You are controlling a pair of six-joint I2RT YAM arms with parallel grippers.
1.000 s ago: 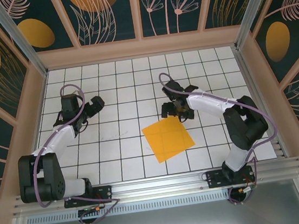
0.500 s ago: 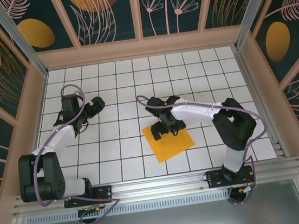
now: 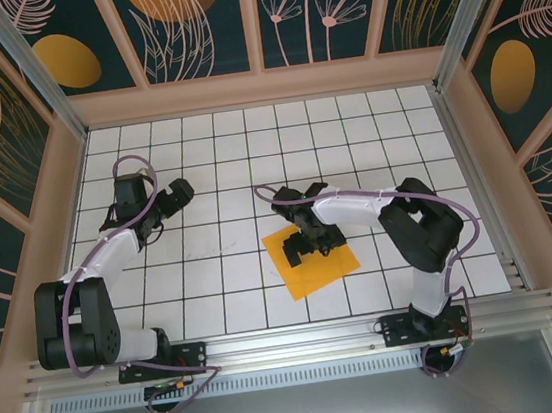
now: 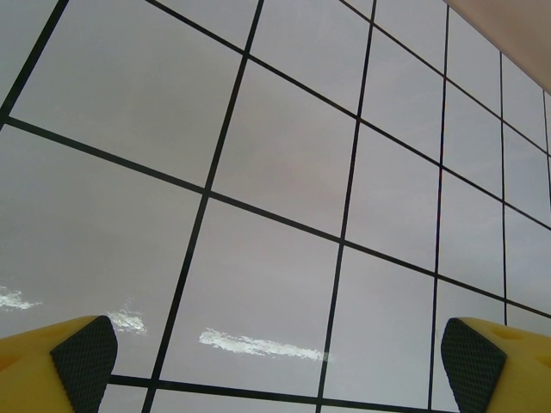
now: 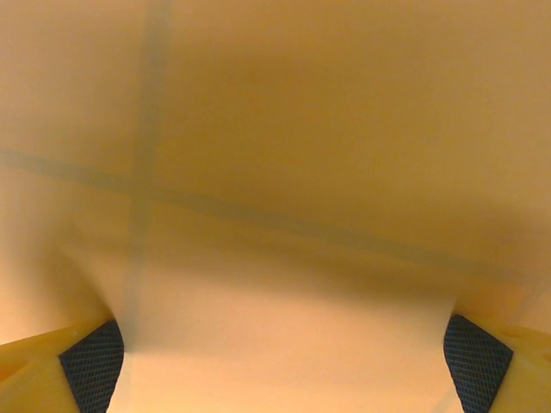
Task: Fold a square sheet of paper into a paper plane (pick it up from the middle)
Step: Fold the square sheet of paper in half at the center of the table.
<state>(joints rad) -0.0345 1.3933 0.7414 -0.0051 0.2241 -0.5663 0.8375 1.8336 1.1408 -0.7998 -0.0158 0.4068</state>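
The square sheet of paper (image 3: 317, 274) lies flat and orange-yellow on the white grid table, in front of the right arm. My right gripper (image 3: 308, 245) is down on the sheet's middle, open, with its pads (image 5: 90, 366) spread wide. In the right wrist view the paper (image 5: 284, 155) lies close under the jaws and grid lines show through it. My left gripper (image 3: 182, 193) hangs open over bare tiles at the left, far from the sheet. In the left wrist view nothing sits between its pads (image 4: 86, 357). The paper plane is out of view.
The table (image 3: 198, 145) is ringed by a wooden rim and dark floral wall panels (image 3: 193, 25). A metal rail (image 3: 293, 340) carrying both arm bases runs along the near edge. A white scuff (image 4: 258, 344) marks a tile below the left gripper.
My right gripper has swung from beyond the sheet's far edge toward me and down onto its middle. The sheet and the left arm have stayed put.
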